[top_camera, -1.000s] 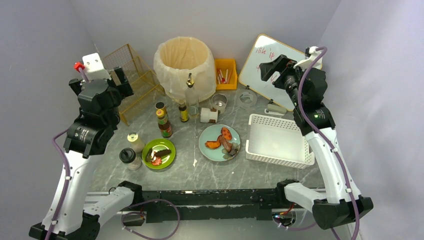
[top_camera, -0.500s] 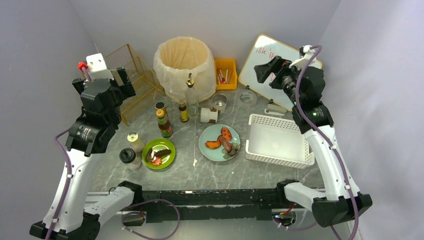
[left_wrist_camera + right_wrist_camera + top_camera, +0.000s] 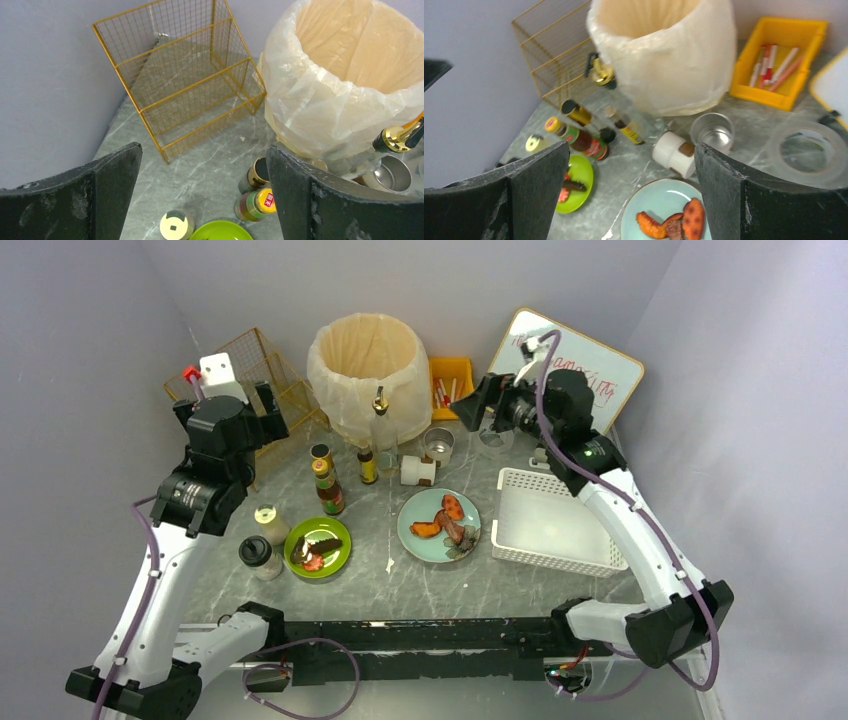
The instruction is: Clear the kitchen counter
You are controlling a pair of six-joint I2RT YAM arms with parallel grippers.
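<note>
Grey marble-look kitchen counter [image 3: 400,585] lies flat, face up, long axis left-to-right, under all the clutter | right gripper [image 3: 631,150] gapes wide, empty, high near the metal cup [image 3: 712,131] | left gripper [image 3: 202,150] wide too, holding nothing | my tip: drop straight, straddle one item, dodge the tipped white cup [image 3: 671,150].

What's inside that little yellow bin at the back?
A few red and white marker pens lie in the yellow bin; its floor shows between them.

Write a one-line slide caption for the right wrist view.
Right gripper, jaws open, above the kitchen counter: lined bin, yellow tray, teal plate of food, sauce bottles.
</note>
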